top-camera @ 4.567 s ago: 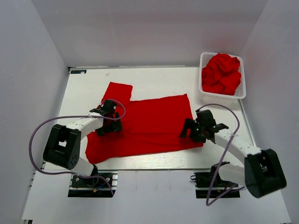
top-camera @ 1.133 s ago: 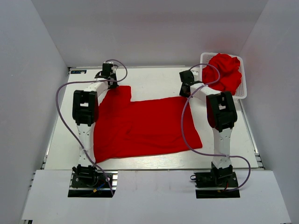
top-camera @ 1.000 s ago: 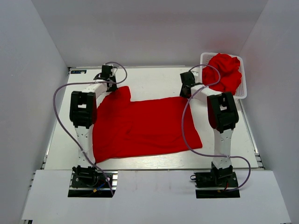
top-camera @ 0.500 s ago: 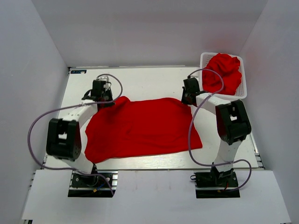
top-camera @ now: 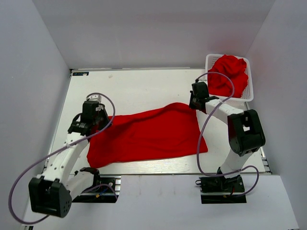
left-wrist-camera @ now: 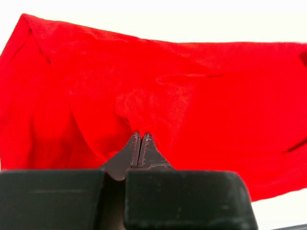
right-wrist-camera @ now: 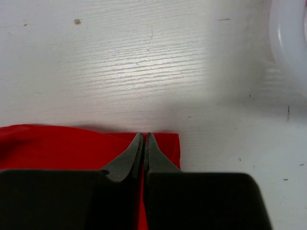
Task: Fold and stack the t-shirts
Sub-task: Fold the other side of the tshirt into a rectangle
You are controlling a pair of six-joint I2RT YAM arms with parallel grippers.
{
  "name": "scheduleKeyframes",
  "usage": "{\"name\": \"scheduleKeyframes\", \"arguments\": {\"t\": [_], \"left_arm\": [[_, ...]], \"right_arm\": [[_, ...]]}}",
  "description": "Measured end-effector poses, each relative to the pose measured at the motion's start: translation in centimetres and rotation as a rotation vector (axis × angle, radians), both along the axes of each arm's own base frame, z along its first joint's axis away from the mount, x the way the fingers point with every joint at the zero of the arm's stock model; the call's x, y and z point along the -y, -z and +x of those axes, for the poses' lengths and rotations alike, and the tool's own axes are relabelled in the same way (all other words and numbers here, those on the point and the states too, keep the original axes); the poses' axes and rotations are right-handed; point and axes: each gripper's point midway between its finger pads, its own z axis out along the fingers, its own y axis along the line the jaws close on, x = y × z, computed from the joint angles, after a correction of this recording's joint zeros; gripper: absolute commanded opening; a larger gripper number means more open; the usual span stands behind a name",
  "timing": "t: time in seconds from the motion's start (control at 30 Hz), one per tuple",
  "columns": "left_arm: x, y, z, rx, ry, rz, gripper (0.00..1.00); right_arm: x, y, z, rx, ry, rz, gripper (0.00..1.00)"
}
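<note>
Left hand (left-wrist-camera: 139, 138) and right hand (right-wrist-camera: 144, 137) apparently pinch t-shirt (top-camera: 148, 134) over white table (top-camera: 144, 86).

In the left wrist view, the shirt (left-wrist-camera: 192, 86) runs off the frame at left and right, and the left tool (left-wrist-camera: 140, 135) housing blocks its lower part. The closed tips cover the cloth pinched at their point. In the right wrist view, the right tool (right-wrist-camera: 144, 135) body hides most of the shirt, so you see only a strip at its corner. The basket (right-wrist-camera: 290, 52) shows as a blurred white curve, cut by the right edge. From above, you cannot count the shirts in the heap (top-camera: 229, 74).
</note>
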Motion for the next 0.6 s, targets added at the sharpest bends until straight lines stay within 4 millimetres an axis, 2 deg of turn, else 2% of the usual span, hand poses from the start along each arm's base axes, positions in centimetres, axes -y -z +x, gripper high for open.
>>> {"name": "scheduleKeyframes", "arguments": {"t": [0.07, 0.13, 0.4, 0.6], "left_arm": [[-0.3, -1.0, -1.0, 0.019, -0.019, -0.011, 0.00], [-0.5, -1.3, -1.7, 0.012, -0.034, -0.014, 0.00], [-1.7, 1.2, -5.8, -0.177, -0.094, 0.023, 0.00], [-2.5, 1.7, -8.6, -0.283, -0.153, 0.036, 0.00]], "right_arm": [[0.0, -0.3, -0.2, 0.006, -0.002, 0.005, 0.00], [0.1, -0.5, -0.5, 0.006, -0.004, 0.009, 0.00], [0.7, -1.4, -2.0, 0.008, 0.000, 0.007, 0.00], [1.1, -0.8, -3.0, -0.030, 0.010, -0.006, 0.00]]}}
